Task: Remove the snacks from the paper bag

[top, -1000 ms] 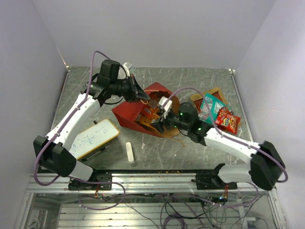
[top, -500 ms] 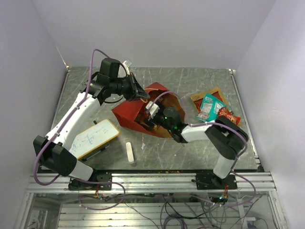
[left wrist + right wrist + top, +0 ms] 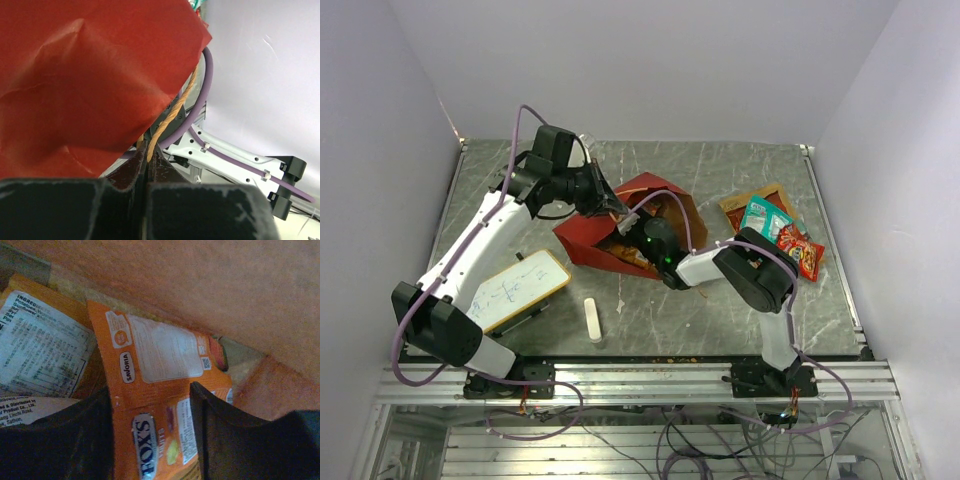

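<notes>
1. Far left, the whiteboard (image 3: 515,290) lies flat beside my left arm. The white eraser bar (image 3: 590,320) sits just to its right, near the front edge of the table (image 3: 720,320).
2. My left gripper (image 3: 146,165) is clenched tight on the paper bag (image 3: 590,245) at its twisted handle (image 3: 172,115). The tan cord runs straight into the seam between my fingers (image 3: 100,205), and red paper fills the wrist view above.
3. The bag lies on its side mid-table with its mouth facing right.
4. My right gripper (image 3: 150,405) is deep inside that mouth, jaws spread. One finger stands on either side of an orange packet (image 3: 160,355) lying against the brown inside. I can't tell whether the pads touch it.
5. A second packet (image 3: 40,345), white label up, lies just left of the orange one, also in the bag.
6. Far right, out on the table, a teal packet (image 3: 760,220), a red packet (image 3: 802,257) and an orange-brown packet (image 3: 738,207) lie bunched together.
</notes>
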You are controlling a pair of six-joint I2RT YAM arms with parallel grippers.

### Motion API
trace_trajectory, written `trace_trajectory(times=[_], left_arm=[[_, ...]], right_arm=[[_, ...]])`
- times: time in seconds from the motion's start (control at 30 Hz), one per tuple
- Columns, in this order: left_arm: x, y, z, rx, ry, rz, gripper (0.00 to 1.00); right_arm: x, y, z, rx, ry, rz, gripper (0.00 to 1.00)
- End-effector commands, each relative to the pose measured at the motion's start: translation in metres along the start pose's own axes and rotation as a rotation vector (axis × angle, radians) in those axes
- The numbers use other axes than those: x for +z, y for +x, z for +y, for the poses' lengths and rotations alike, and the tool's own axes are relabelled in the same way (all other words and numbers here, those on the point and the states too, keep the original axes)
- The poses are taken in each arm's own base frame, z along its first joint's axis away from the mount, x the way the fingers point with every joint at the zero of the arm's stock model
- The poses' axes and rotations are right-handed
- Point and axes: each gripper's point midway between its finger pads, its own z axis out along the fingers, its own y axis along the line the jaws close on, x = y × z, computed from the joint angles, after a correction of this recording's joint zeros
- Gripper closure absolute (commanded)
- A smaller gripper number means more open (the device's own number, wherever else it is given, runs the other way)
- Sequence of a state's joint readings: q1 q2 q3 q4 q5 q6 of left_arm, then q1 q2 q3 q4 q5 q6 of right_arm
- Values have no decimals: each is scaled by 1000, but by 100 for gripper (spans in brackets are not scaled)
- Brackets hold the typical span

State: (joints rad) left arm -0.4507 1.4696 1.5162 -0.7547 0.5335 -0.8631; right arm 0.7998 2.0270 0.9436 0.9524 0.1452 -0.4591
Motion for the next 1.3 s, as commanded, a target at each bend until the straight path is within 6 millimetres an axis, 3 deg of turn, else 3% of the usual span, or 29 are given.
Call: trace_trajectory(times=[0.0,0.13,0.2,0.3,0.5,0.63,0.73,1.03,1.27], left_arm=[[-14,21,5,-11,-44,44,93],[-14,25,8,-39,-29,34,93],[-15,23,6,-35,-25,22,93],[-16,20,4,-23,-23,15,93],[-9,16,-7,-36,58,-5,93],[-4,14,-9,-39,88,-7,93],[-2,9,-14,-26,122,-26,93],[-1,10,-17,-18,160,-38,93],[-2,12,-20,-35,179,-30,93]], right_arm=[[2,14,-14,-8,104,38,54],[-4,6,-10,-13,62,12,74],[-11,-8,-11,-12,34,-30,82],[-20,-18,-7,-12,-11,-53,100],[-45,-32,0,89,-95,-51,100],[-72,-47,33,205,-313,-57,100],[-97,-48,53,315,-417,-40,100],[-147,-61,25,315,-357,-16,100],[-188,-79,-11,344,-279,78,100]])
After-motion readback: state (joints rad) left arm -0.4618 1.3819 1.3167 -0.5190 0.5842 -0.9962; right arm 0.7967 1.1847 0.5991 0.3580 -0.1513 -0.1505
